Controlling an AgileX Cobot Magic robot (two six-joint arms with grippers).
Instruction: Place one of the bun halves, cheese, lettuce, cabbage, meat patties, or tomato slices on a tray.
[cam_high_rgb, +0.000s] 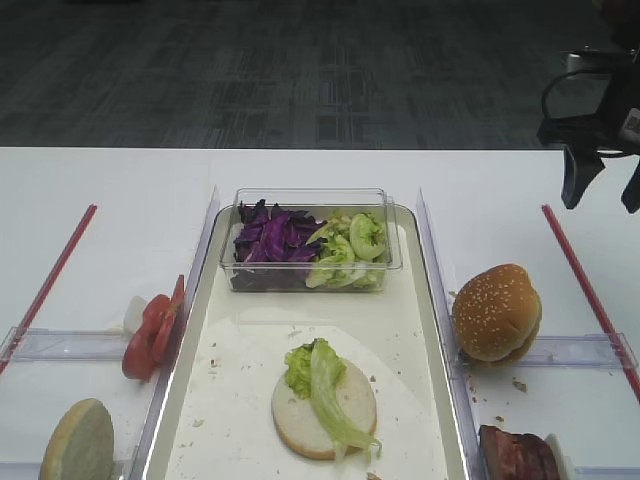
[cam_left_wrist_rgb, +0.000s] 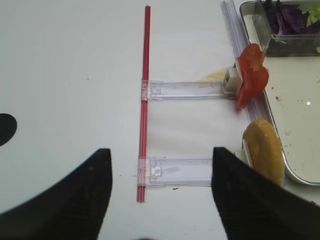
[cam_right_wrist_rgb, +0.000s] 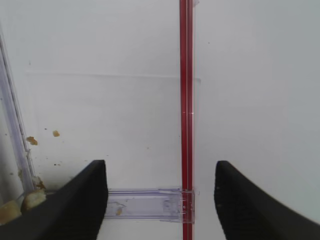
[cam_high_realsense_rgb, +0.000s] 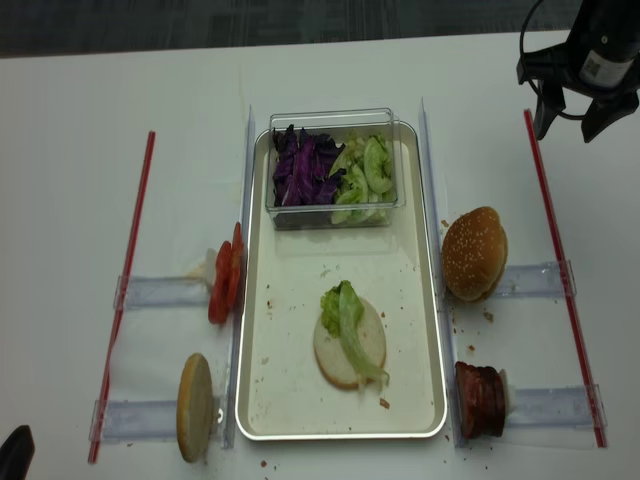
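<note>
Patty (cam_high_realsense_rgb: 481, 399) sits on desk right of tray (cam_high_realsense_rgb: 432, 300), near edge | right gripper (cam_high_realsense_rgb: 575, 115) spread, empty, hovering far right corner over red strip (cam_high_realsense_rgb: 560, 270) | patty lies well nearer camera, slightly inward; right arm closer | left gripper (cam_left_wrist_rgb: 160, 190) spread, empty, at near left corner.

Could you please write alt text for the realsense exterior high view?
A bun half topped with lettuce lies on the tray, behind it a clear tub of greens. The open right tool hovers far right, empty.
</note>
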